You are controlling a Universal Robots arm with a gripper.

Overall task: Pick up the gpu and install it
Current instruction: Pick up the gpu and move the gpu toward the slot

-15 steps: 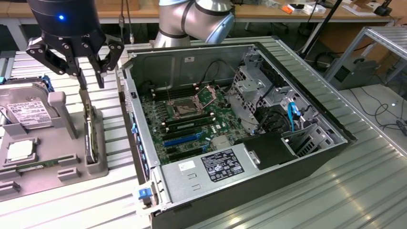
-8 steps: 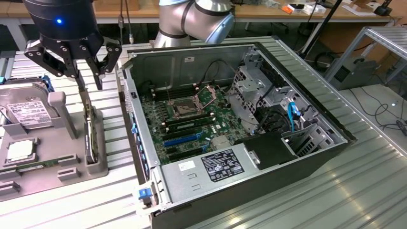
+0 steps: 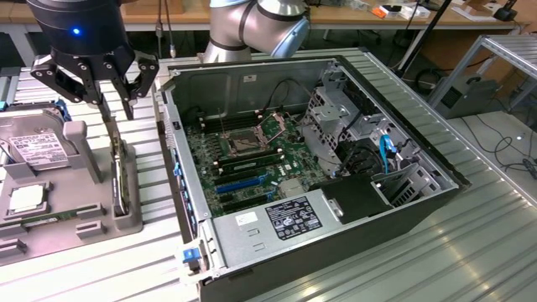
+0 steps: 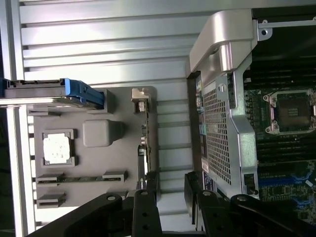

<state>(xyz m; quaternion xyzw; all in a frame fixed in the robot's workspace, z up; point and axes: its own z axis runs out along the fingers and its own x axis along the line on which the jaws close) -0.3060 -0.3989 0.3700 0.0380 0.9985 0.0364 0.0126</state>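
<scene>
The gpu stands on its long edge in a slot at the side of the grey tray nearest the computer case. In the wrist view the gpu shows edge-on, with its silver end bracket at the far end. My gripper hangs open a short way above the card's far end and holds nothing. From the wrist, the gripper has its gap between the card and the case wall, and one fingertip lines up with the card's edge.
The open computer case lies at the exterior view's right, its motherboard and blue slots exposed. On the tray sit a hard drive, a processor chip and a memory stick. Ribbed metal table all around.
</scene>
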